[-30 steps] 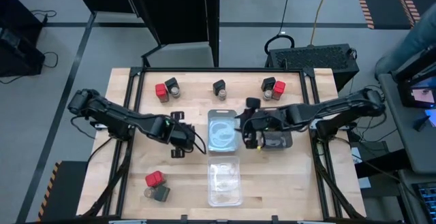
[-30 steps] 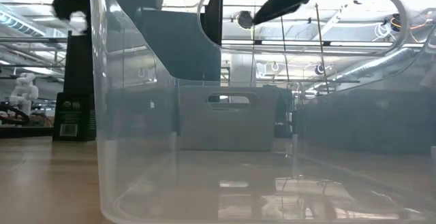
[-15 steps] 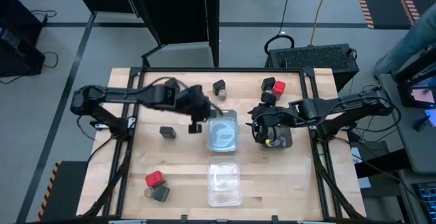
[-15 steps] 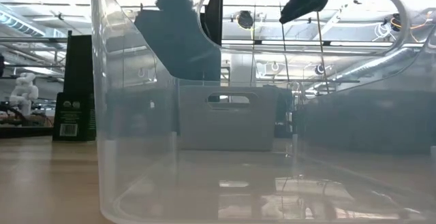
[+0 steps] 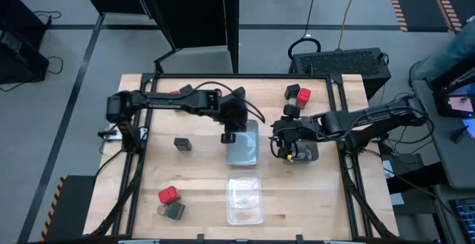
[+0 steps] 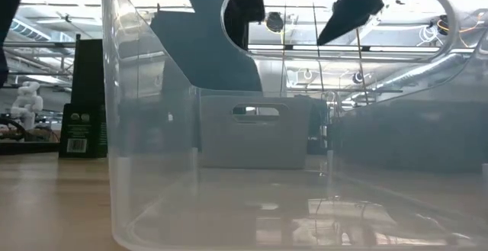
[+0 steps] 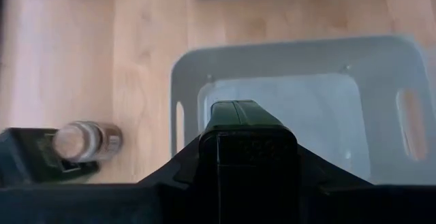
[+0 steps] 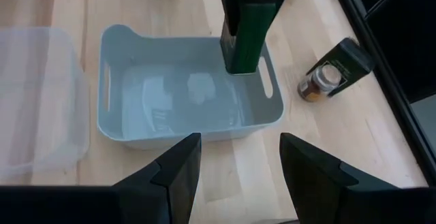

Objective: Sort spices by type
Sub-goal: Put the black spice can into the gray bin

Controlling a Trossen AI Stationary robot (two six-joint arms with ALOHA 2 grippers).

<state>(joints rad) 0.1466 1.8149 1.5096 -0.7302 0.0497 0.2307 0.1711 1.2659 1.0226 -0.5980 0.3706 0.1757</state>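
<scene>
My left gripper (image 5: pixel 229 133) hangs over the far left corner of the pale grey tray (image 5: pixel 243 146), shut on a dark green spice block (image 8: pixel 248 37). My right gripper (image 8: pixel 238 176) is open and empty; it hovers over the dark smoky tray (image 5: pixel 303 153), facing the grey tray (image 8: pixel 184 94). Loose spices stand on the table: a dark block (image 5: pixel 182 144), a red block (image 5: pixel 168 194), a jar (image 8: pixel 319 82) beside a dark block (image 8: pixel 347 57), and a red and dark pair (image 5: pixel 298 93). My left gripper pinches the dark green block by its upper end (image 8: pixel 249 9) between its two fingers, which come from above and slant toward the table's right. The block hangs upright below the fingers. Its lower end (image 8: pixel 242 64) is clear, above the grey tray's rim.
A clear tray (image 5: pixel 245 199) stands near the front edge and fills the low view. A dark block (image 5: pixel 177 210) and a jar sit by the red block at the near left. A black frame rail (image 5: pixel 141 125) runs along the table's sides.
My left gripper has swung with the dark green block from the table's left half toward the right and a little toward the far edge, ending over the grey tray. It uncovered a dark block that stays on the table. The jaws have kept their gap.
</scene>
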